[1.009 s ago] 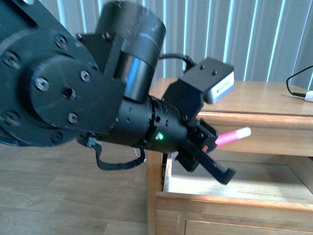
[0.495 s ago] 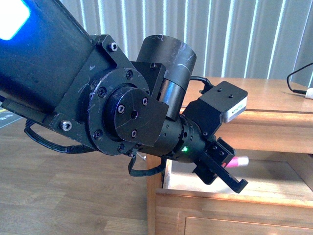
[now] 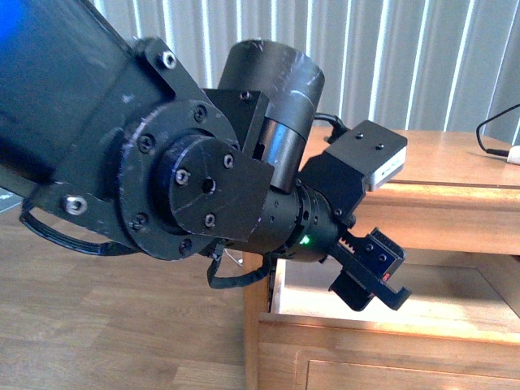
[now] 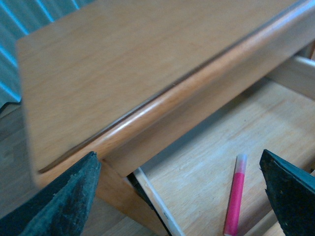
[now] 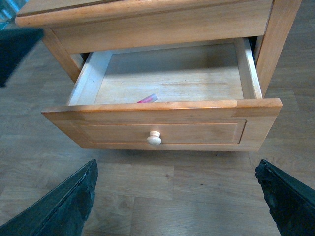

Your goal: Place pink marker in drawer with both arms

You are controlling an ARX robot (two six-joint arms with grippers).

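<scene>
The pink marker (image 4: 235, 199) lies flat on the pale floor of the open top drawer (image 5: 89, 78), and no gripper touches it. Taking the drawer's front panel as 6 o'clock, the marker rests close behind the panel at about 6 to 7 o'clock, with its paler end pointing away from the panel toward roughly 2 o'clock. In the right wrist view only that end half shows above the panel's top edge. The round wooden knob (image 5: 154, 139) sits in the middle of the panel's face.

The left gripper (image 4: 177, 164) hangs over the drawer with its fingers spread wide and nothing between them; the marker lies below, nearer one finger than the other. In the front view the left arm (image 3: 162, 179) fills the frame from 9 o'clock to the centre. Its gripper is at about 4 o'clock, over the drawer opening and under the front edge of the cabinet (image 3: 439, 154) top. A small green light (image 3: 306, 240) glows on the wrist.

The right gripper (image 5: 176, 169) is also spread and empty, out beyond the drawer's 6 o'clock side, above the plank floor (image 5: 197, 196).

On the cabinet top, at 3 o'clock in the front view, lies a white plug (image 3: 513, 157) on a black cable (image 3: 487, 134). Vertical blinds (image 3: 406, 57) hang behind at 12 o'clock
</scene>
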